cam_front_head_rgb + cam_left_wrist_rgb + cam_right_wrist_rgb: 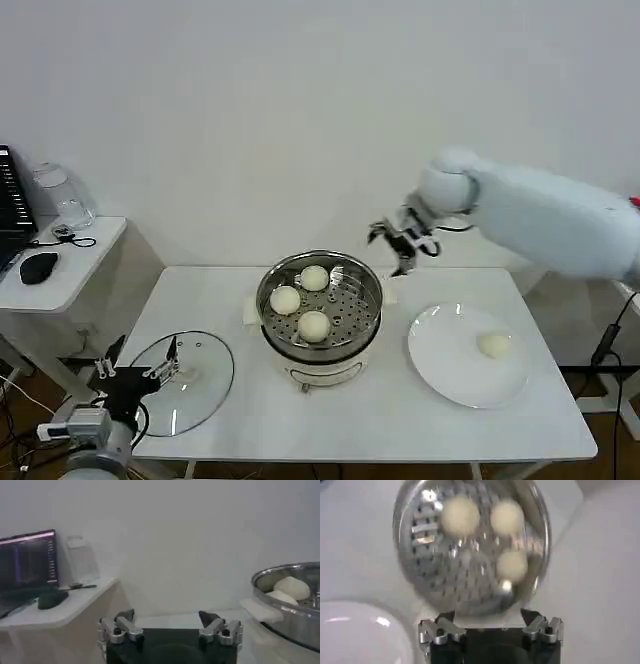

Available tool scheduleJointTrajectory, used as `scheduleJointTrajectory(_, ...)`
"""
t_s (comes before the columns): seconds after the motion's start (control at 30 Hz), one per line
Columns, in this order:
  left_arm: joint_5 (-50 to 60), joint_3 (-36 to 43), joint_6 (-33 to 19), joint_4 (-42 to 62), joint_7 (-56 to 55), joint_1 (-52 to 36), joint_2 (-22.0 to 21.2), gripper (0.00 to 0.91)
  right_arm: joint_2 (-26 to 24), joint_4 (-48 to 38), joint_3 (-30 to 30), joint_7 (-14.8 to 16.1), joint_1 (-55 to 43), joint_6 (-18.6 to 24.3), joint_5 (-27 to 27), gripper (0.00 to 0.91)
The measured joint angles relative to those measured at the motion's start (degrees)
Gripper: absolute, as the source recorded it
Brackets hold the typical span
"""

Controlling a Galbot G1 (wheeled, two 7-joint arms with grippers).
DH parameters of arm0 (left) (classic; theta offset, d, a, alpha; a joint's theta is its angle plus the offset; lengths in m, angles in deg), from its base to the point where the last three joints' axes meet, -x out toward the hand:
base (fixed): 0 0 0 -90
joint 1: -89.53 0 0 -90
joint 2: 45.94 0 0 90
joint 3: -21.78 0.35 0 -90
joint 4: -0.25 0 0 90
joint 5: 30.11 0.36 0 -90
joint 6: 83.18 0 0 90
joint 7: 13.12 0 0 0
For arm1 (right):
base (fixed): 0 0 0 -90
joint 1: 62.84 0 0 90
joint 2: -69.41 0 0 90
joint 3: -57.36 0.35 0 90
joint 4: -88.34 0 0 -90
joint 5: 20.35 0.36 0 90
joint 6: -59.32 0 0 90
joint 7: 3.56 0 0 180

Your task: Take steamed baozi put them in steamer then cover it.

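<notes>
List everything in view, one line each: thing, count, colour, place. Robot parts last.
Steamed baozi: four, creamy white; three in the steamer, one on the plate.
Steamer: one, shiny steel on a white base; table centre.
Cover: one, clear glass; flat on the table, left of the steamer.
Plate: one, white; right of the steamer.
Table: one, white.
Side desk: one, white; far left, holding a black mouse.
Left gripper: open, at the cover's left edge.
Right gripper: open, raised behind the steamer's right side.
</notes>
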Motion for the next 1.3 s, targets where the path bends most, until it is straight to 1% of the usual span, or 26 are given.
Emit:
scheduleJointTrajectory(0.17,0.4,1.0,-0.1,0.4,0.0,-0.4,0.1,0.907,-8.3,1.9,1.6,-0.1,3.5,-1.5,-2.1,0.907)
scheduleJointTrajectory(0.27,0.5,1.6,-0.1,0.5,0.0,-0.5,0.2,0.907,-12.3,2.2,2.8,-0.3,6.0,-1.7,-3.7,0.907)
scheduleJointTrajectory(0.4,0.7,1.8,-0.1,0.5,0.0,-0.6,0.1,0.907,-15.6,1.9,5.8,-0.7,10.3,-1.8,-5.9,0.907)
scheduleJointTrajectory(0.53,1.1,2.0,-0.1,0.5,0.0,-0.4,-0.2,0.907,-17.5,0.7,10.9,-1.1,16.6,-1.6,-8.1,0.907)
scheduleJointTrajectory(0.67,1.4,2.1,-0.1,0.5,-0.1,-0.2,-0.5,0.907,-18.3,-1.1,16.3,-1.6,23.2,-1.1,-10.1,0.907)
scheduleJointTrajectory(0.87,1.7,2.2,-0.1,0.4,-0.1,0.0,-0.6,0.907,-17.9,-4.5,23.4,-2.0,31.3,-0.1,-12.7,0.907)
scheduleJointTrajectory(1.1,1.8,1.9,-0.1,0.5,0.0,0.4,-0.8,0.907,-15.8,-8.8,27.6,-2.2,36.5,0.8,-14.0,0.907)
scheduleJointTrajectory(1.3,1.8,1.4,-0.1,0.6,0.0,0.5,-0.8,0.907,-12.9,-12.4,29.2,-2.4,38.6,1.7,-14.6,0.907)
